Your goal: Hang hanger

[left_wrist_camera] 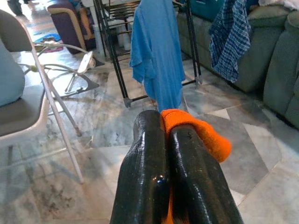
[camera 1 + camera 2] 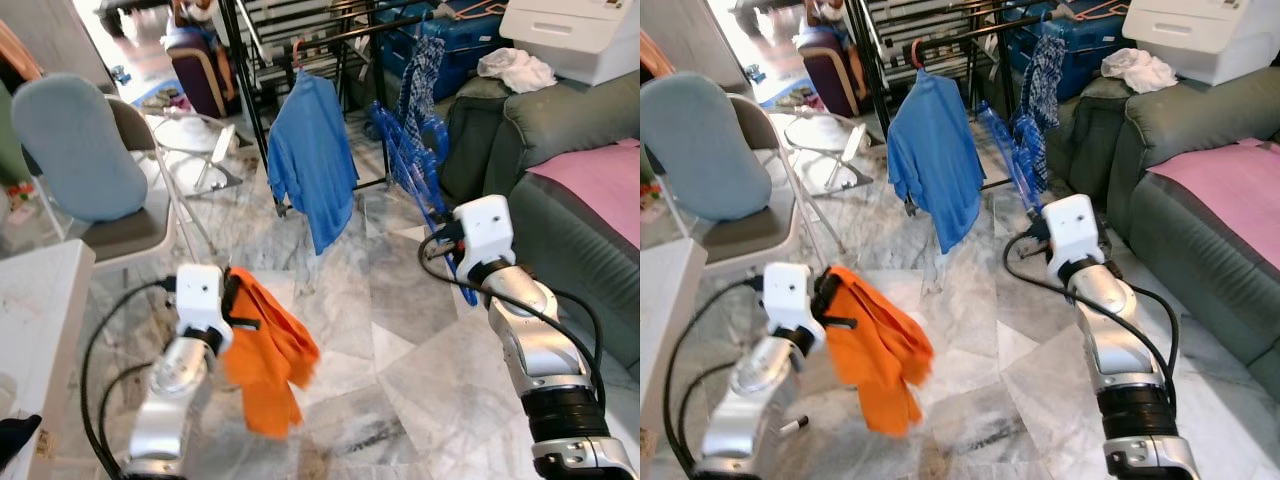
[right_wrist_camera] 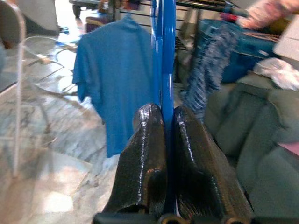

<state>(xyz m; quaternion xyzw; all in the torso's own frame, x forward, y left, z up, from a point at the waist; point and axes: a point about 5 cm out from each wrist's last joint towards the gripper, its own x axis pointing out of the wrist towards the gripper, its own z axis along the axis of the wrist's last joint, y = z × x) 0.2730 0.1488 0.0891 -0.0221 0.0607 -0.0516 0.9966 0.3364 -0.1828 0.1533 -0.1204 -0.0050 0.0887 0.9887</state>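
Hanger [image 3: 162, 56], blue, sits pinched between our right gripper [image 3: 169, 140] fingers; its hook end is cut off at the frame edge. Ahead we see a drying rack [image 2: 300, 40] carrying a blue shirt [image 2: 312, 160] and a checked garment [image 2: 420, 75]. Our left gripper [image 1: 166, 154] is pressed together on an orange cloth [image 2: 268, 350], mostly hidden behind its fingers in the wrist view.

Head cams look fwd and down from above, both catching the marble floor [image 2: 400, 330], the blue shirt [image 2: 312, 160] on the drying rack [image 2: 940, 40] and the sofa [image 2: 1200, 190]. Each wrist cam peers close along its own fingers toward that same shirt.
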